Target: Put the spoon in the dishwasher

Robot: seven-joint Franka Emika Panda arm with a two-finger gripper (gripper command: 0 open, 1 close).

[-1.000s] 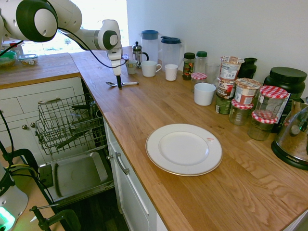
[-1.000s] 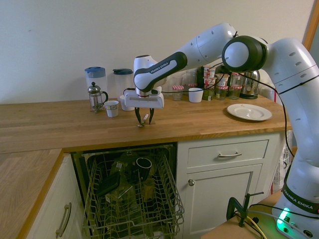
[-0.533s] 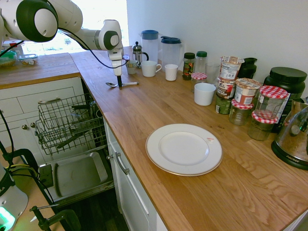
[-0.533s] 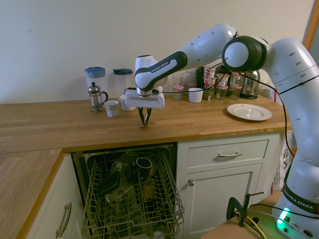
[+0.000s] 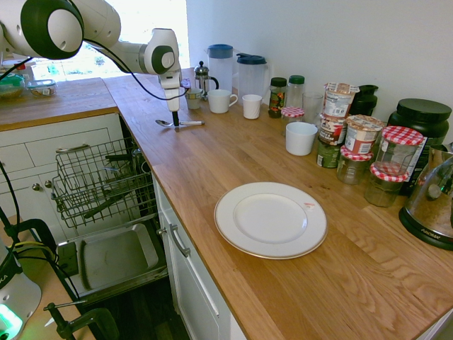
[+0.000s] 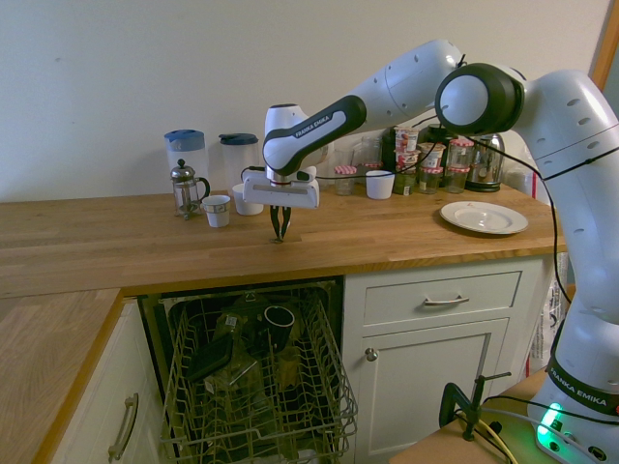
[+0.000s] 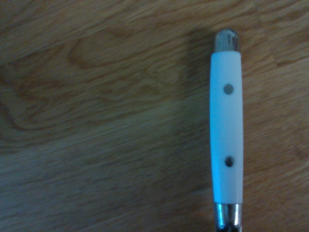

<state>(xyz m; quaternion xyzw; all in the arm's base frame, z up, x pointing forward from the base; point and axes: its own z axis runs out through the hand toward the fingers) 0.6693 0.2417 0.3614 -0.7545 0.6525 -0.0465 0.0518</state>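
Closely pinched, my fingers point(image 5: 175, 122) held the slim spoon point(image 5: 178, 123), white-handled with metal ends, above the grained wooden surface point(image 5: 233, 159).

A wooden countertop point(image 5: 233, 152) carries everything. On it, in the first exterior view, a white plate point(image 5: 270, 219) lies toward 5 o'clock; a white cup point(image 5: 301, 138) stands at 1 o'clock from the plate, jars with checked lids point(image 5: 393, 159) at 2 o'clock; two blue-lidded jugs point(image 5: 237, 71), a French press point(image 5: 203, 78) and two mugs point(image 5: 233, 103) cluster near 12; the spoon point(image 5: 178, 123) is at 11
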